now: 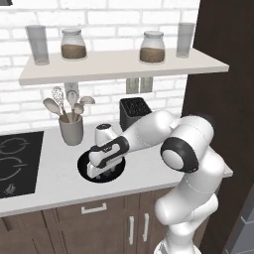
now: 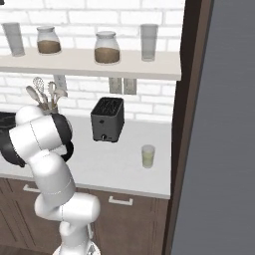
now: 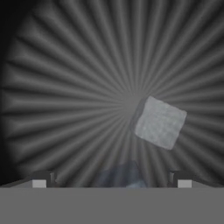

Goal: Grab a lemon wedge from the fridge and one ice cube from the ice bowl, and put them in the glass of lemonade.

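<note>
The hand point(image 3: 111, 183), fingers spread wide, hangs inside the ice bowl point(image 3: 65, 87), ice cube point(image 3: 158, 122) just beyond its fingertips.

I see a pale grey ice cube point(image 3: 158, 123) lying tilted inside the black ice bowl point(image 1: 83, 162); the lemonade glass point(image 2: 148, 156) stands upright near the counter's right edge.

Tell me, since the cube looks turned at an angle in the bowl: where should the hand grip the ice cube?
Grip the ice cube across two opposite flat faces, coming straight down from above. It lies rotated on the floor of the ice bowl, so the open hand would likely need to shift toward it and twist to square its fingers with the faces.
</note>
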### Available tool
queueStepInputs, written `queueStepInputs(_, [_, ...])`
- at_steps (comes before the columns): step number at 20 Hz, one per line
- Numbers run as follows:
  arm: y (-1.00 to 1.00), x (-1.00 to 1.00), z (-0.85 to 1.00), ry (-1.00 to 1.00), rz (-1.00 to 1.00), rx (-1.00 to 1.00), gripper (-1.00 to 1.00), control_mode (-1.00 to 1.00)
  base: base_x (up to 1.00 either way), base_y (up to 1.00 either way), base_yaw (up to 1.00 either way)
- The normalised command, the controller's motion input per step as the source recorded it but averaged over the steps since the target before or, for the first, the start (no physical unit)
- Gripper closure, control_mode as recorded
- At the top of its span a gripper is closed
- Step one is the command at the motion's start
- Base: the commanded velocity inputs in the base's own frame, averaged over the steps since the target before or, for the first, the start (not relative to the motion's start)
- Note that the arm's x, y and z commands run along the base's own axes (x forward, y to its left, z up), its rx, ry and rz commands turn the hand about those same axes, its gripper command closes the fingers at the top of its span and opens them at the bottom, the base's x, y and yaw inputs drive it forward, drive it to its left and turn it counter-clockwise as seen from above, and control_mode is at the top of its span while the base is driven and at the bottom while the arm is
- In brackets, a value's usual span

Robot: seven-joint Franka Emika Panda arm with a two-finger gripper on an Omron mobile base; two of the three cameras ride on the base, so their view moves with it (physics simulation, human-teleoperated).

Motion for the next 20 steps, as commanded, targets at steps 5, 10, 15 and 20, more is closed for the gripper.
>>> queueStepInputs(5, [-0.05,-0.15,0.0,-0.01,0.0,0.0,-1.0,-1.0,0.0,0.0,0.0])
queueStepInputs(10, [-0.01,-0.08,0.0,0.0,0.0,0.0,-1.0,-1.0,0.0,0.0,0.0])
queueStepInputs(15, [0.0,0.0,-0.01,0.0,0.0,0.0,-1.0,-1.0,0.0,0.0,0.0])
queueStepInputs(20, [0.0,0.0,-0.23,0.0,0.0,0.0,-1.0,-1.0,0.0,0.0,0.0])
